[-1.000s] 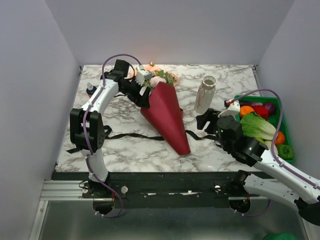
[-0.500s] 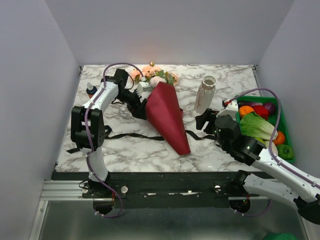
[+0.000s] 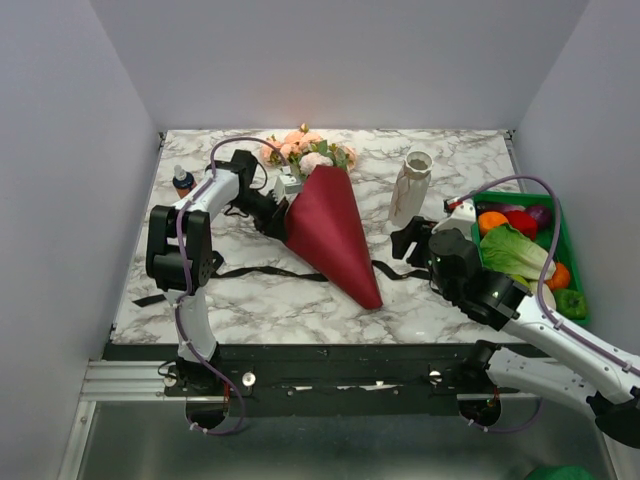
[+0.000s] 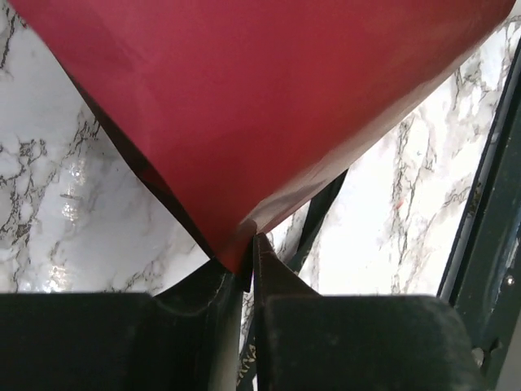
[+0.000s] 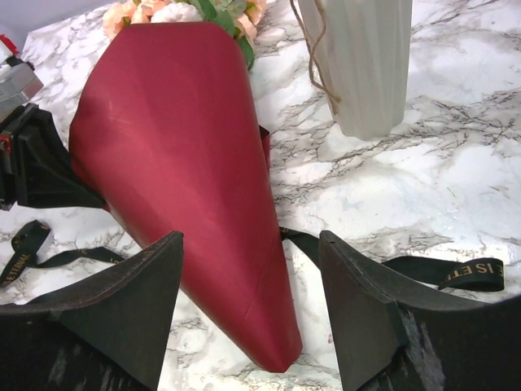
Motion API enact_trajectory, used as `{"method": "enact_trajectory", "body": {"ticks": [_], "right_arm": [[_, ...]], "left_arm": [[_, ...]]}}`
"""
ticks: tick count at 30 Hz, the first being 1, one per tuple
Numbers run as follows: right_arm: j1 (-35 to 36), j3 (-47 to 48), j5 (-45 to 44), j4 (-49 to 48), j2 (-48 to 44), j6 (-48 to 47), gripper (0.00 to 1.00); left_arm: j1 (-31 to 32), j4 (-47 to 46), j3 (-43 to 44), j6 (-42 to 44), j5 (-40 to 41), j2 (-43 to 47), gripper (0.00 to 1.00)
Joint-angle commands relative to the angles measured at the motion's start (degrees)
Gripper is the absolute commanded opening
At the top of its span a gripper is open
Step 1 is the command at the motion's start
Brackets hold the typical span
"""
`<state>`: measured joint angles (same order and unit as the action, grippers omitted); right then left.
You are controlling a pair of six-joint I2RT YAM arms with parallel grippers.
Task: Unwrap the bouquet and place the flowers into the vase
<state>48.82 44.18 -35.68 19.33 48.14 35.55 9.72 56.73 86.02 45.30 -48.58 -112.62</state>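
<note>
The bouquet [image 3: 330, 235] lies on the marble table as a dark red paper cone, tip toward me. The flowers [image 3: 305, 150], pink and peach with green leaves, poke out of its far end. My left gripper [image 3: 281, 217] is at the cone's left edge, and in the left wrist view it [image 4: 248, 259] is shut on a corner of the red paper [image 4: 260, 106]. The vase [image 3: 410, 188] stands upright to the right of the cone. My right gripper [image 3: 408, 240] hangs open in front of the vase. In the right wrist view its fingers [image 5: 142, 293] flank the cone's narrow end [image 5: 220, 204] without touching it.
A black ribbon [image 3: 262, 272] lies loose on the table under the cone and trails right [image 5: 444, 273]. A green tray [image 3: 510, 195] with lettuce [image 3: 515, 252] and other vegetables sits at the right edge. A small bottle [image 3: 181, 180] stands at the far left. Walls close in on three sides.
My left gripper moved down from beside the blooms to the cone's left edge and closed on the paper. The cone shifted slightly. The right arm barely moved.
</note>
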Motion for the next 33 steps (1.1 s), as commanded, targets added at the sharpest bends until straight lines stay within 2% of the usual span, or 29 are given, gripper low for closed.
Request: {"method": "enact_trajectory", "body": {"ticks": [1,8,12,15,22,24,25,26,27,29,31,33], "right_arm": [[0.4,2.6,-0.3,-0.9,0.6,0.4,0.75],[0.5,3.1,-0.1,-1.7,-0.1,0.3,0.75],[0.5,2.1,0.1,-2.0,-1.5,0.9,0.75],[0.4,1.3,0.2,-2.1,-2.8,1.5,0.74],[0.5,-0.2,-0.4,-1.4,-5.8,2.4,0.74],[0.4,-0.1,-0.9,-0.8,-6.2,2.3,0.74],[0.5,-0.1,-0.9,-0.4,-6.7,2.2,0.75],[0.4,-0.1,-0.9,-0.3,-6.8,2.2,0.75],[0.4,-0.5,-0.8,-0.3,-7.0,2.1,0.75],[0.5,-0.9,-0.4,-0.3,-7.2,1.9,0.75],[0.4,-1.1,-0.3,-0.2,-7.3,1.9,0.76],[0.4,-1.0,0.1,-0.2,-7.1,1.7,0.76]], "left_arm": [[-0.3,1.9,5.0,0.5,-0.6,2.3,0.17],[-0.2,19.3,22.0,2.6,-3.6,3.5,0.13],[0.8,24.8,29.5,1.9,-6.2,5.7,0.12],[3.2,25.5,30.6,0.1,-6.2,7.8,0.08],[10.0,21.6,29.0,-4.8,-5.1,10.7,0.12],[8.8,22.5,27.9,-3.4,-6.1,10.4,0.25],[8.1,23.4,27.5,-1.6,-6.1,10.1,0.4],[5.7,25.7,27.1,2.0,-6.3,9.2,0.71],[4.3,26.7,26.0,3.7,-6.7,8.6,0.78],[-0.9,29.9,25.3,7.9,-9.1,6.0,0.84],[-4.0,29.9,22.5,9.4,-10.7,5.0,0.85],[-7.0,29.8,17.4,14.4,-12.0,4.6,0.85]]}}
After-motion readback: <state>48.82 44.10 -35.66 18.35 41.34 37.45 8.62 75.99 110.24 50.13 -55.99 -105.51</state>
